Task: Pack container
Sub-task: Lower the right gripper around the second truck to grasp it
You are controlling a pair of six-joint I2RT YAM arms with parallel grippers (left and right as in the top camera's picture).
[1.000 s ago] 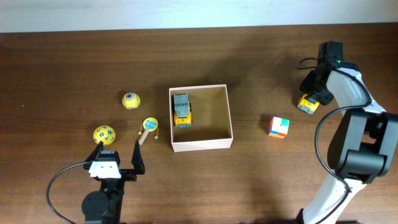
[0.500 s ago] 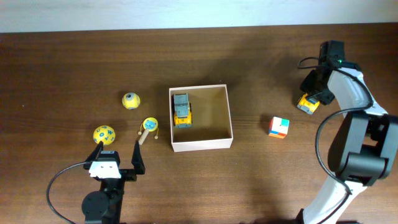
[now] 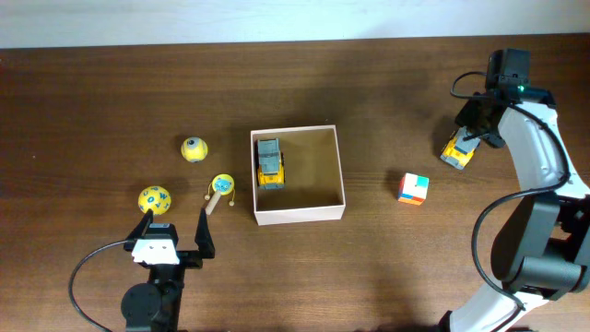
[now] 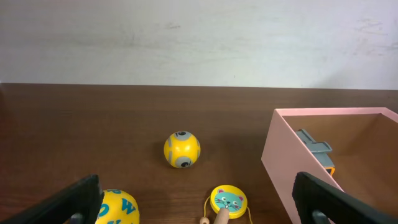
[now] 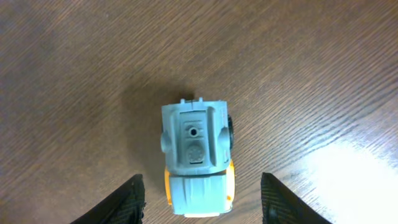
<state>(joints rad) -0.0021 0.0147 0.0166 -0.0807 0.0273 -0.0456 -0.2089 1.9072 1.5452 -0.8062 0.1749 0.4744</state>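
The container [image 3: 341, 171] is a square, shallow, white-walled box at the table's middle, and a yellow and grey toy truck [image 3: 270, 163] lies in its left part. In the left wrist view the container's wall [image 4: 280, 149] is at the right. A second yellow and grey toy truck [image 3: 458, 150] stands on the table at the far right. My right gripper [image 3: 470, 134] is open just above it; in the right wrist view the truck [image 5: 198, 149] sits between the spread fingers [image 5: 202, 202], untouched. My left gripper [image 3: 175, 227] is open and empty near the front left.
A small yellow ball [image 3: 194, 148], a lettered yellow ball [image 3: 154, 199] and a yellow cat-face rattle drum [image 3: 221, 186] lie left of the container. A multicoloured cube [image 3: 413, 188] lies to its right. The lettered ball [image 4: 118, 208] and the drum [image 4: 228, 200] lie just ahead of my left fingers.
My right arm's wrist has shifted right and toward the table's far edge, staying over the truck. The truck is still on the table. The left arm has not moved.
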